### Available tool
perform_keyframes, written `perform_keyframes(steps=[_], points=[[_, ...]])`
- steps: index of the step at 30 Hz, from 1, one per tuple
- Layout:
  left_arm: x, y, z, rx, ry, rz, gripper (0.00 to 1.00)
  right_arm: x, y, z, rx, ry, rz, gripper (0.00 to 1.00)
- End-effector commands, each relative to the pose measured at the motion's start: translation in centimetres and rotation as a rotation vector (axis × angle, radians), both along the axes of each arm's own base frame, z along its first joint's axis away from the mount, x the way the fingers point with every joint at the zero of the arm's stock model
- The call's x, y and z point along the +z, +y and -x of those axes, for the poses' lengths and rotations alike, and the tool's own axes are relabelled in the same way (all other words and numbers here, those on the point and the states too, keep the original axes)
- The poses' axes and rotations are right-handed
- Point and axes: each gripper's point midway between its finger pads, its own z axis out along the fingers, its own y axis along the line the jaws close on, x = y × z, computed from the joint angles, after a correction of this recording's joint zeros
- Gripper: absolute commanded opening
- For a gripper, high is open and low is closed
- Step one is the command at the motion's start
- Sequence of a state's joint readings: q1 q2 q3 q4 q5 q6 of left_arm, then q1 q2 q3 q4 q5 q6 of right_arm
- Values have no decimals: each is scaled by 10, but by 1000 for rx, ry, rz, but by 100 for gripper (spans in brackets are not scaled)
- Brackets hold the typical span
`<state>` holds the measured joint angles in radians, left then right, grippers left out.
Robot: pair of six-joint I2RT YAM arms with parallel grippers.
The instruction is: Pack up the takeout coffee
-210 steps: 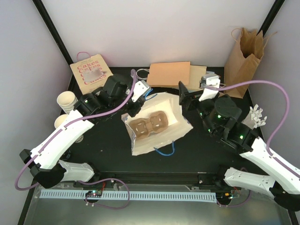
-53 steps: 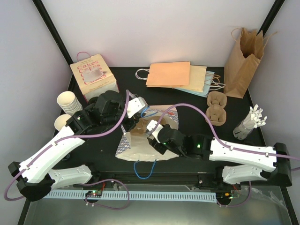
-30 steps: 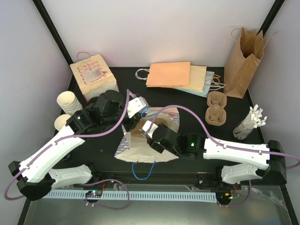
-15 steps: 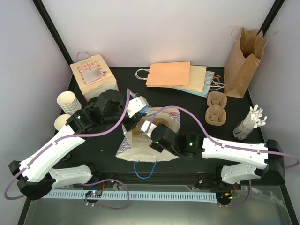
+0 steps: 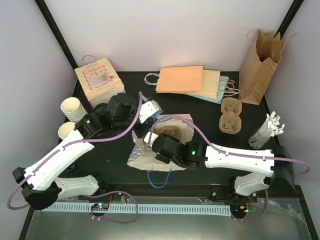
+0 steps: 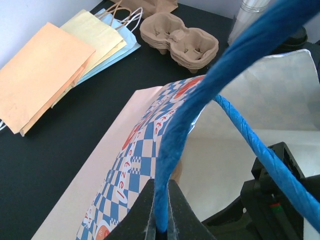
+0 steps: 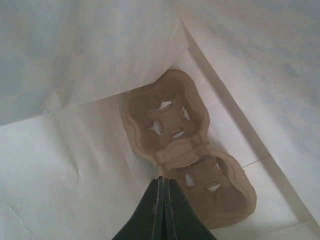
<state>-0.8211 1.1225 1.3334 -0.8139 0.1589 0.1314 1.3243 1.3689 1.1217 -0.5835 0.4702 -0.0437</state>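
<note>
Left gripper point(image 6: 161, 215): fingers pressed together on the blue rope handle point(image 6: 200, 95) of the white bag point(image 5: 142, 157), which has a blue checked print on its outer side. The handle runs up taut from the pinch, and the bag mouth gapes toward the right arm.

Right gripper point(image 7: 161, 187): reached inside the bag mouth, fingers pressed flat against each other with nothing visible between them. Its tip hangs over a brown pulp cup carrier point(image 7: 170, 120) that lies flat on the bag's bottom, with two wells showing.

Bag sits mid-tabletop, toward the near edge; its second blue handle point(image 5: 160, 177) trails loose on the near side.

Paper cups point(image 5: 71, 107) – a cream stack standing upright at the left edge of the tabletop point(image 5: 210, 107), with one more cup just nearer – well apart from the bag and from both grippers.

Elsewhere:
- spare cup carriers point(image 5: 231, 114) stacked toward the right edge
- flat paper bags point(image 5: 187, 80), orange on top, at the far edge
- "Cakes" box point(image 5: 99, 77) in the far-left corner
- brown bag point(image 5: 259, 60) upright in the far-right corner
</note>
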Motion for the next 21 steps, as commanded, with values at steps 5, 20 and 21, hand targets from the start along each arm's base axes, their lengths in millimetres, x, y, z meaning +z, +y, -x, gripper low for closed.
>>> perform_keyframes(steps=[5,20,21], points=[[23,-3,0,8,-31,47,1,-9,0,5,8,-15,44,1],[23,-1,2,3,-33,42,2,-42,-5,-2,-55,-29,133,1],[23,0,2,2,-34,42,2,-44,-7,-6,-59,-29,136,1]])
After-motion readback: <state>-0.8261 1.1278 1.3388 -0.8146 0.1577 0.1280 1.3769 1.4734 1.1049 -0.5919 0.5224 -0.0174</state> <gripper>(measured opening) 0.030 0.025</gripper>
